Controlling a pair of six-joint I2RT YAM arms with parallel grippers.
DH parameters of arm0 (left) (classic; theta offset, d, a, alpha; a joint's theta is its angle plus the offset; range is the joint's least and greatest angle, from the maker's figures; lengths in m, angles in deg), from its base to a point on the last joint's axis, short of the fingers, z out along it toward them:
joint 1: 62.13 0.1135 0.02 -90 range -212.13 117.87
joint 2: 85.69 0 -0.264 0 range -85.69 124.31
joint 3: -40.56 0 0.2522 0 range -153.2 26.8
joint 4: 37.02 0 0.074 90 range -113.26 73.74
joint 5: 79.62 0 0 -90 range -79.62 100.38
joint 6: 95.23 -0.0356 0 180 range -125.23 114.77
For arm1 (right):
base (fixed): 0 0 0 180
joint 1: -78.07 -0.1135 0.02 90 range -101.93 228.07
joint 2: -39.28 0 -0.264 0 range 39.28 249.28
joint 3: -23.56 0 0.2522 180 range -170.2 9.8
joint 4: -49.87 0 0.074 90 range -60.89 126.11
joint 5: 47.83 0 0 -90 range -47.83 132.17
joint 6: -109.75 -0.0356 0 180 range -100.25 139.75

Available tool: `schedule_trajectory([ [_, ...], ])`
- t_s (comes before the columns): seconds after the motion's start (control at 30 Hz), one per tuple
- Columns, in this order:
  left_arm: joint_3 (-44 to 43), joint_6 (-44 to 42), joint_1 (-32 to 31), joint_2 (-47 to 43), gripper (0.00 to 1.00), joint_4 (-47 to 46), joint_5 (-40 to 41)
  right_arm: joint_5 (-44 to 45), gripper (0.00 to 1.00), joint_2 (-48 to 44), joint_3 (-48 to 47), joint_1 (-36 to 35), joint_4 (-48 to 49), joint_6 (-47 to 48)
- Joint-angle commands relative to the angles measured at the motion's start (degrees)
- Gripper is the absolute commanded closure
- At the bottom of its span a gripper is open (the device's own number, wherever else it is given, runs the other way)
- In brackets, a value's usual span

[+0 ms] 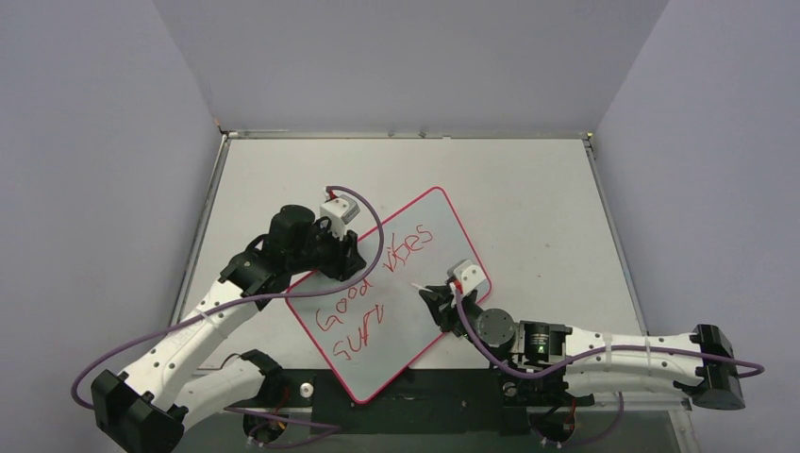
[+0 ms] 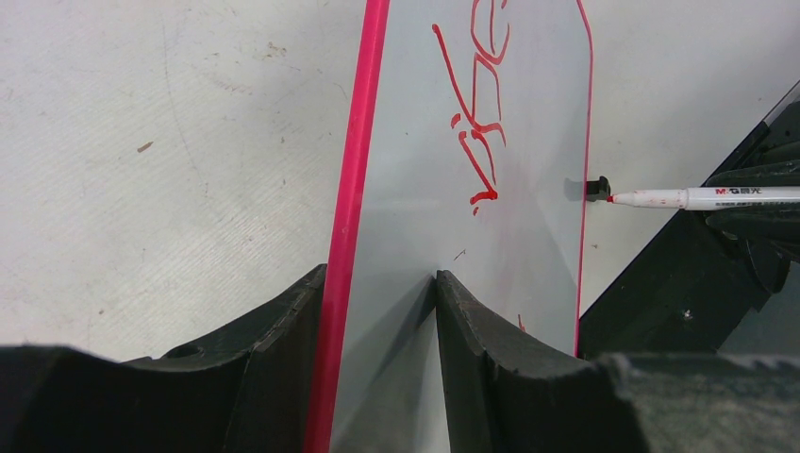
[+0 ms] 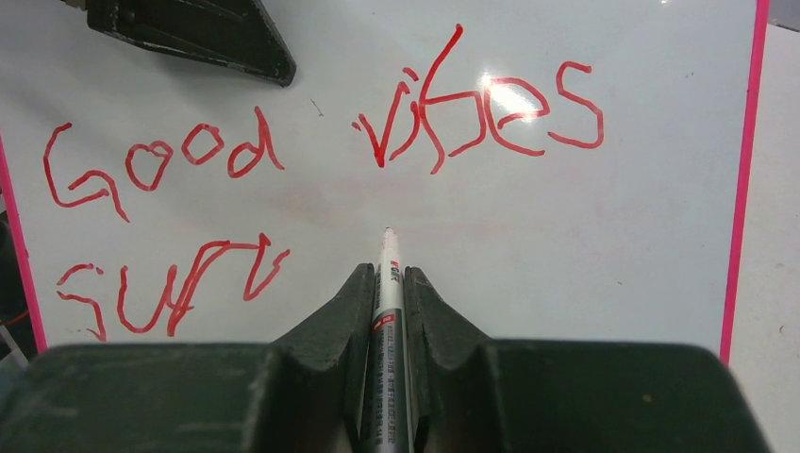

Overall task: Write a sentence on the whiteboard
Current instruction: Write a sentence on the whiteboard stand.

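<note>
The whiteboard (image 1: pixel 401 351) lies at a slant on the table, pink-framed. The sentence (image 1: pixel 344 310) is in red: "Good vibes", with "surv" below it (image 3: pixel 247 160). My left gripper (image 1: pixel 344 257) is shut on the board's upper-left edge. In the left wrist view one finger is on the table side and one on the board (image 2: pixel 377 293), with the whiteboard (image 2: pixel 406 142) running away from it. My right gripper (image 1: pixel 436 300) is shut on a white marker (image 3: pixel 388 283). Its tip is just right of "surv" over the whiteboard (image 3: pixel 613 245). I cannot tell whether it touches.
A small black clip (image 2: pixel 596 188) sits on the board's far long edge, beside the marker (image 2: pixel 698 198). Grey walls close the table on three sides. A black strip (image 1: pixel 425 401) with a small white knob (image 1: pixel 305 389) runs along the near edge.
</note>
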Motion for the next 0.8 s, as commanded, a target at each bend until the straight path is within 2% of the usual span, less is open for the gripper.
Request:
schedule_trajectory([
  [0.0, -1.42, -2.52, 0.04, -1.94, 1.0, -1.8, 1.94, 0.03, 1.0, -0.48, -0.26, 0.41, 4.12, 0.0],
  [0.17, -1.32, -2.46, 0.06, -2.41, 1.0, -1.96, 1.77, 2.29, 1.0, 0.51, -2.49, 0.38, 3.39, -0.69],
  [0.3, -1.37, -2.46, 0.03, -2.8, 1.0, -1.99, 1.49, 8.53, 1.0, 2.19, -4.03, 0.4, 2.44, -6.3],
  [0.43, -1.46, -2.46, 0.05, -3.22, 1.0, -2.06, 1.37, 10.71, 1.0, 5.2, -6.26, 0.3, -0.1, -9.37],
  [0.53, -1.44, -2.46, 0.06, -3.43, 1.0, -2.09, 1.43, 7.15, 1.0, 6.42, -6.39, 0.23, -0.41, -5.39],
  [0.63, -1.39, -2.46, 0.04, -3.27, 1.0, -2.13, 1.68, 0.62, 1.0, 4.92, -3.64, -0.21, 4.43, -1.55],
  [0.77, -1.38, -2.46, 0.07, -3.04, 1.0, -2.0, 1.97, 0.17, 1.0, 4.79, -3.6, -0.36, 3.19, -0.56],
])
